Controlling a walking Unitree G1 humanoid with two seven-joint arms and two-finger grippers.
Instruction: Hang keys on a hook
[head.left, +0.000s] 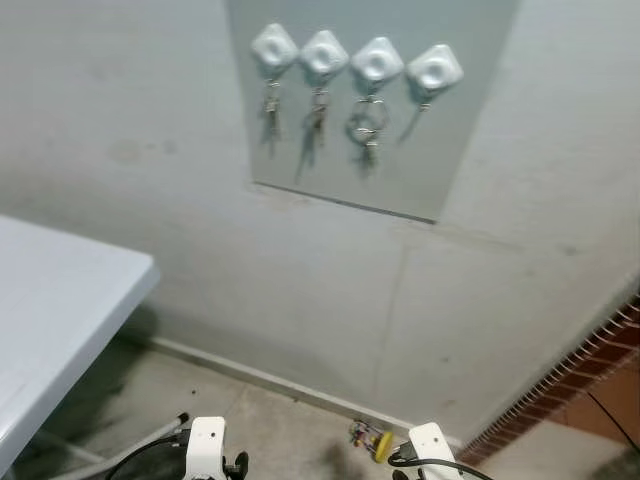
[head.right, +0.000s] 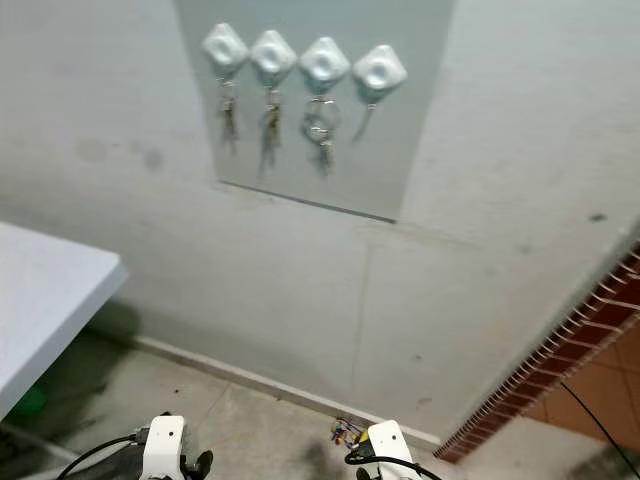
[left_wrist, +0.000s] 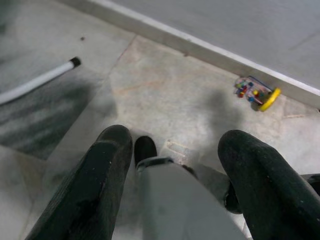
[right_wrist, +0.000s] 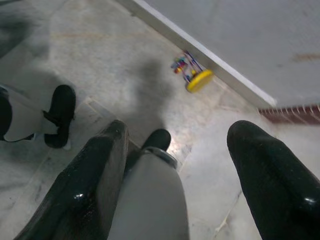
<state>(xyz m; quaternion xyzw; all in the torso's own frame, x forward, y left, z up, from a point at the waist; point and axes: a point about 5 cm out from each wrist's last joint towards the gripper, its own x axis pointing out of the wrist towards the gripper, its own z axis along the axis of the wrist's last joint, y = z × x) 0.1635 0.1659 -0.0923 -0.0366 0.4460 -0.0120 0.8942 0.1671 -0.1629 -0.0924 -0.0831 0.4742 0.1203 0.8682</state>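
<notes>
While both arms hung low over the floor, the scene read as follows.

Left gripper (left_wrist: 172, 175): pointed down at the grey stone floor (left_wrist: 165, 95), its two black fingers spread wide with nothing between them.
Right gripper (right_wrist: 175, 175): likewise aimed at the floor, jaws apart and holding nothing.
Table (head.left: 60, 300): a white top at about 9 o'clock in the head views, with one white leg (left_wrist: 35, 82) resting on the floor.
Toy (head.left: 371, 438): a small thing with a yellow disc and coloured beads lay at 6 o'clock, close to the white skirting at the wall's foot.
Brick strip (head.left: 570, 385): ran up at 4 o'clock.
Board (head.left: 440, 150): a grey panel on the wall at 12 o'clock.
Hooks (head.left: 377, 61): four white diamond-shaped ones in a row on the board.
Keys (head.left: 367, 128): bunches hung from the first three hooks; the one on the third carried a large ring.
</notes>
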